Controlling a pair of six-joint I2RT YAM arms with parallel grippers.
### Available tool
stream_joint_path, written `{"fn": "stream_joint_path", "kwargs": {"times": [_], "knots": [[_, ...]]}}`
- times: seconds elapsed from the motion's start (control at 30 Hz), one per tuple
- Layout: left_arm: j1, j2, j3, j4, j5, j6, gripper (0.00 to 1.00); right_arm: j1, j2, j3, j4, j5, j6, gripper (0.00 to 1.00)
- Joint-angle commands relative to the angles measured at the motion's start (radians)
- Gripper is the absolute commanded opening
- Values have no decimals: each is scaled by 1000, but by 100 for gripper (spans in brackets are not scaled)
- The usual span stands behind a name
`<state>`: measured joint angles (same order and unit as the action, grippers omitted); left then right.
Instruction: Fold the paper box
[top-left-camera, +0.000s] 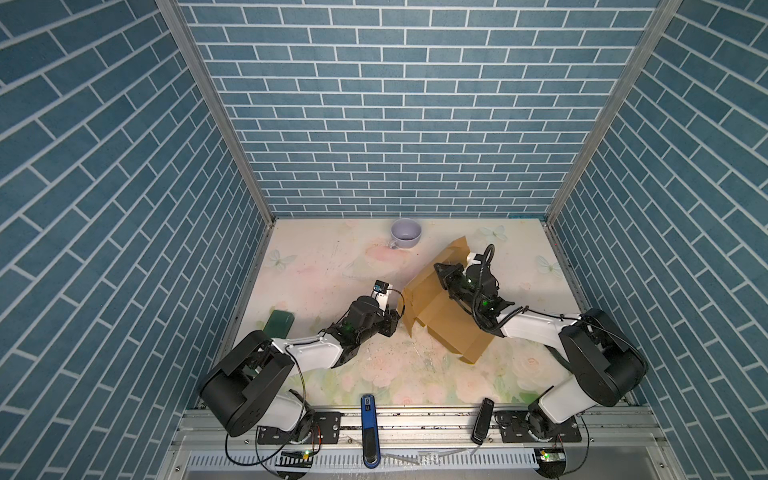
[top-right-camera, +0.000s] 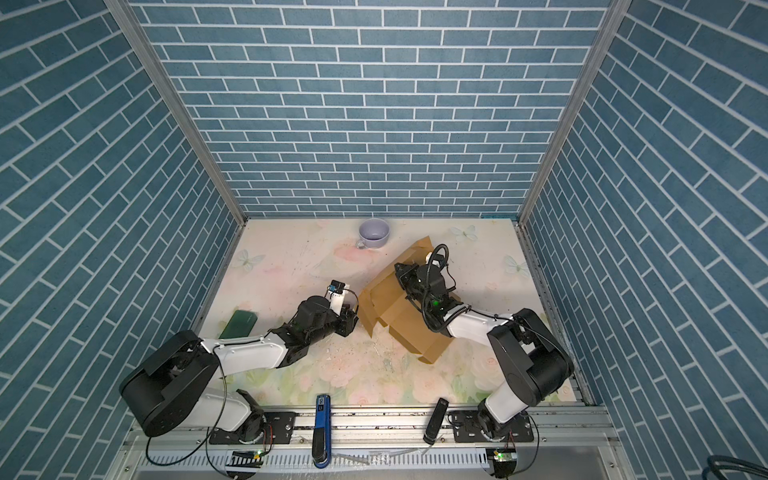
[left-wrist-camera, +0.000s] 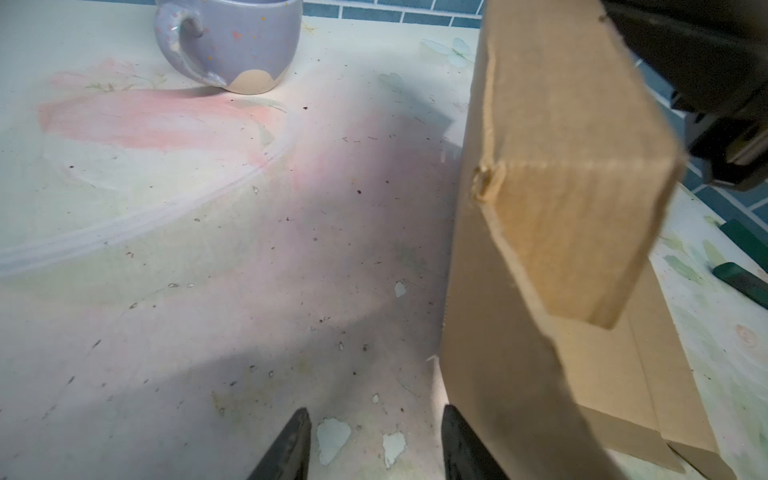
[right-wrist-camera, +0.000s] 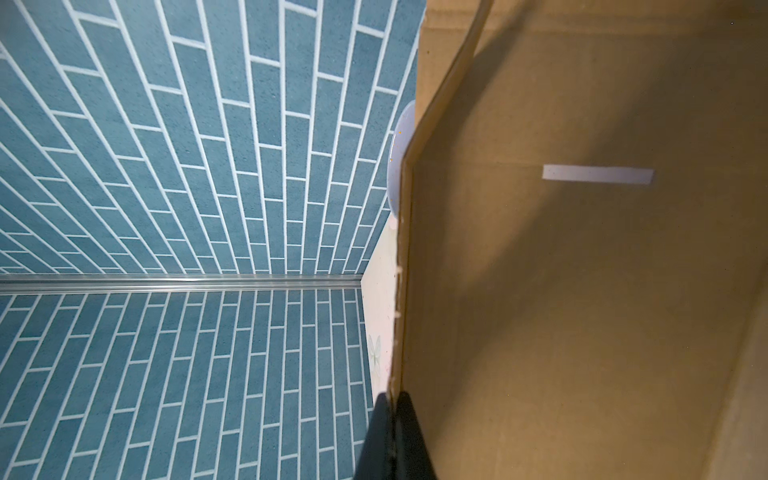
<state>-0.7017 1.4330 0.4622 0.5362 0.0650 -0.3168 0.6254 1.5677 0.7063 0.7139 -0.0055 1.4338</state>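
cardboard, your paper box (top-left-camera: 436, 322), sits half-folded on the bench (top-left-camera: 332, 257) toward 3 o'clock of its middle, with your right pincer (right-wrist-camera: 392, 415) pinching a raised wall's edge and your left pincer (left-wrist-camera: 376, 436) spread, just beside the box's 9 o'clock flap.

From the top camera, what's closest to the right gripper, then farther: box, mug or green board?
1. The paper box, pinched by the right gripper.
2. The mug, just beyond it, farther back.
3. The green board, across on the left.
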Motion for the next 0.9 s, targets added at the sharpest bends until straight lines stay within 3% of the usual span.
{"fn": "stream_joint_path", "kwargs": {"times": [0.0,0.87], "knots": [[-23,9,30,18,-1,10,51,-6,-14,-32,60,-7,-24,0],[-192,41,126,-88,-113,-6,52,-20,-19,-152,245,-43,-12,0]]}}
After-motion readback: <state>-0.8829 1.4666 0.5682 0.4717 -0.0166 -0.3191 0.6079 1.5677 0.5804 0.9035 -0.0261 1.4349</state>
